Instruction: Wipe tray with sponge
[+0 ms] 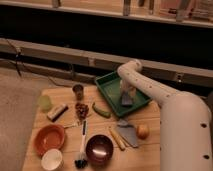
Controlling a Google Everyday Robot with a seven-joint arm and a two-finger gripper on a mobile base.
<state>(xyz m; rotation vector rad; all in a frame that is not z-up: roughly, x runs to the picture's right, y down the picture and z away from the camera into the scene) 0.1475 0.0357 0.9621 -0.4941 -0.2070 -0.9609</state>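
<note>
The dark green tray (110, 86) sits at the back right of the wooden table. The small grey-blue sponge (127, 101) rests on the tray floor, towards its right side. My gripper (126, 94) comes down from the white arm (150, 90) and is shut on the sponge, pressing it onto the tray. The arm hides part of the tray's far right rim.
On the table (150, 155) stand an orange bowl (49, 138), a white bowl (52, 159), a dark bowl (99, 148), a brush (82, 145), a green cup (45, 102), a tan-and-dark block (57, 112), a metal cup (78, 91), a green vegetable (101, 110), a grey wedge (129, 134) and an orange fruit (143, 131).
</note>
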